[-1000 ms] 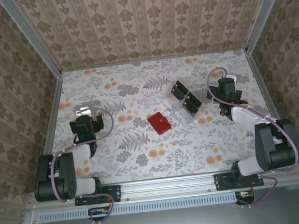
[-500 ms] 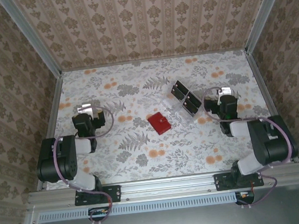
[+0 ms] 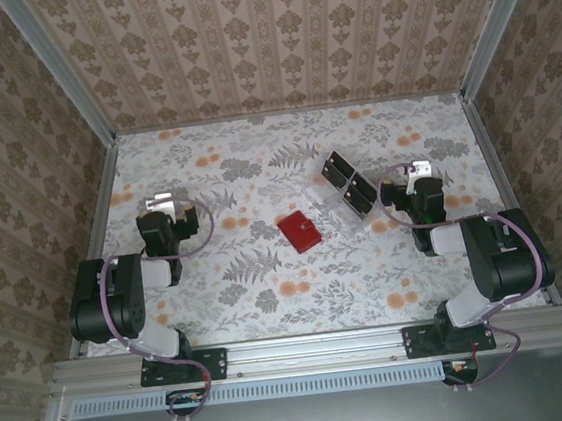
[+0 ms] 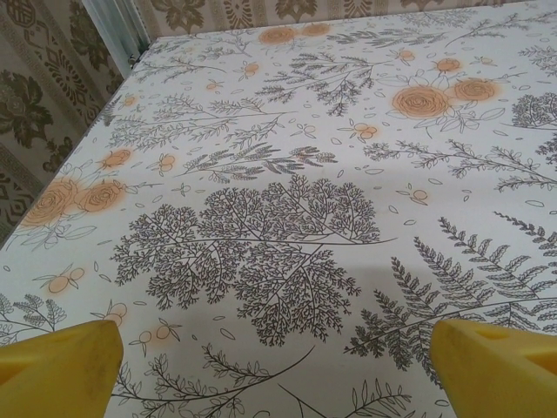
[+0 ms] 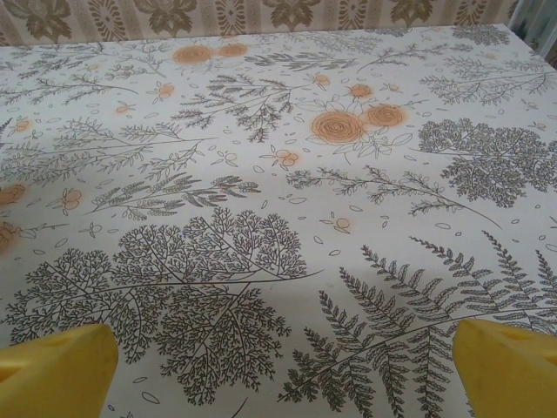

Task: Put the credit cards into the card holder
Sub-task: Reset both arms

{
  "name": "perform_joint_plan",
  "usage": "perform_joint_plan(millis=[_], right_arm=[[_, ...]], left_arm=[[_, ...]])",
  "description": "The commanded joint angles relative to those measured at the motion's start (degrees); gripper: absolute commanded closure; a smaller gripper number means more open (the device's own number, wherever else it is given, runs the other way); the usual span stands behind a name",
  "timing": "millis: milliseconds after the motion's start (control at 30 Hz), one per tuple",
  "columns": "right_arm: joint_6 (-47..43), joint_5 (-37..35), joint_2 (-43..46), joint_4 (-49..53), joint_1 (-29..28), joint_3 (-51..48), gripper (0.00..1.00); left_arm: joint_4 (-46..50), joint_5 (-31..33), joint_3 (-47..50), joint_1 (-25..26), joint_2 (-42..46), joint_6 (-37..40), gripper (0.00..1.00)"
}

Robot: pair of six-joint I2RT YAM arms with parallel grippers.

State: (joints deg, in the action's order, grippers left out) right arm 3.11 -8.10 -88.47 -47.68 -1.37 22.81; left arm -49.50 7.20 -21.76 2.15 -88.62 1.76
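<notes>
Floral-printed cloth (image 3: 271, 302) covers the table, and the left gripper (image 3: 162, 201) hangs low at its left side, jaws spread wide. Well right of it lies the flat red rectangular card holder (image 3: 300, 231). Further right, glossy black credit cards (image 3: 362, 198) sit in a clear tray (image 3: 336, 191) near the right gripper (image 3: 416, 169), also spread.

The bench (image 3: 271, 302) has a pattern of flowers and leaves. A small red card holder (image 3: 300, 232) lies near its middle. A clear tray (image 3: 351, 187) with black credit cards (image 3: 361, 198) lies just beside it.
</notes>
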Motion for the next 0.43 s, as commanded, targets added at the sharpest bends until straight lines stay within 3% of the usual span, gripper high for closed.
perform_joint_plan(millis=[0, 400], right_arm=[[-0.73, 0.45, 0.62, -1.97, -0.30, 0.29, 0.00], [-0.65, 1.78, 0.90, -1.95, 0.11, 0.16, 0.00]], left_arm=[[-0.87, -1.03, -1.29, -0.57, -0.08, 0.08, 0.00], [-1.03, -0.95, -1.11, -0.50, -0.07, 0.35, 0.00]])
